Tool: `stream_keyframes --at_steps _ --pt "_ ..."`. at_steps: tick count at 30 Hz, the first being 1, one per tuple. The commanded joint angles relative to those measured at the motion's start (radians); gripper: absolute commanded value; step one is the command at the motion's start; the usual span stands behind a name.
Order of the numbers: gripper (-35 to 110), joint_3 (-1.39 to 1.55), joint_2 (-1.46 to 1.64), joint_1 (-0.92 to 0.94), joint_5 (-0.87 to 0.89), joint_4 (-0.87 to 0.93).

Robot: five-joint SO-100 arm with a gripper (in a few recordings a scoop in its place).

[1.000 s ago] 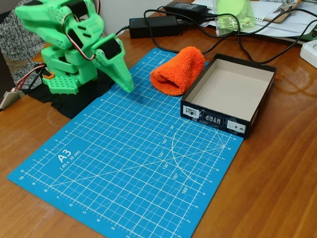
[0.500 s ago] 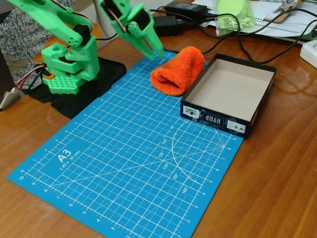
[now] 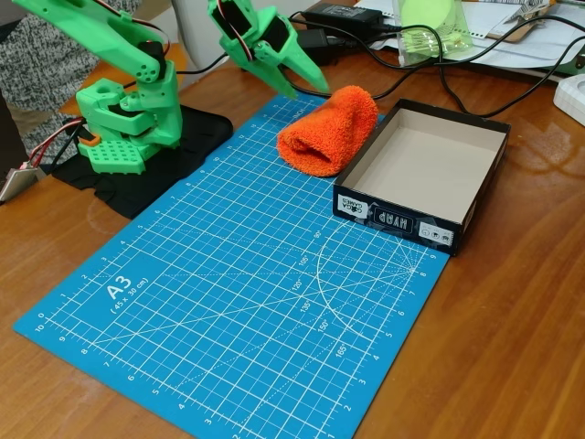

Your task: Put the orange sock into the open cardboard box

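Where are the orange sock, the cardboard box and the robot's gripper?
orange sock point(image 3: 331, 133), fixed view, middle of the fuzzy bundle.
open cardboard box point(image 3: 397, 219), fixed view, black front wall with white labels.
gripper point(image 3: 306, 90), fixed view, gap between its green fingertips.

Bright, even light; sharp focus; soft glare on the wooden table point(image 3: 539, 302).

A brown wooden counter point(image 3: 512, 329) carries a blue cutting mat point(image 3: 228, 302). The orange sock point(image 3: 331, 133) lies on the mat's far edge, just beside the open cardboard box point(image 3: 402, 222). Black power bricks point(image 3: 343, 16) and cables point(image 3: 457, 96) lie behind.
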Motion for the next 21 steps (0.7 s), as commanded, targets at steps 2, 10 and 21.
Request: stream_keyframes --at_steps 2,10,21 --pt "34 0.078 0.037 0.014 -0.009 -0.080" --pt "24 0.147 -0.035 0.031 -0.046 -0.284" --pt "0 -0.077 -0.460 0.149 -0.021 -0.388"
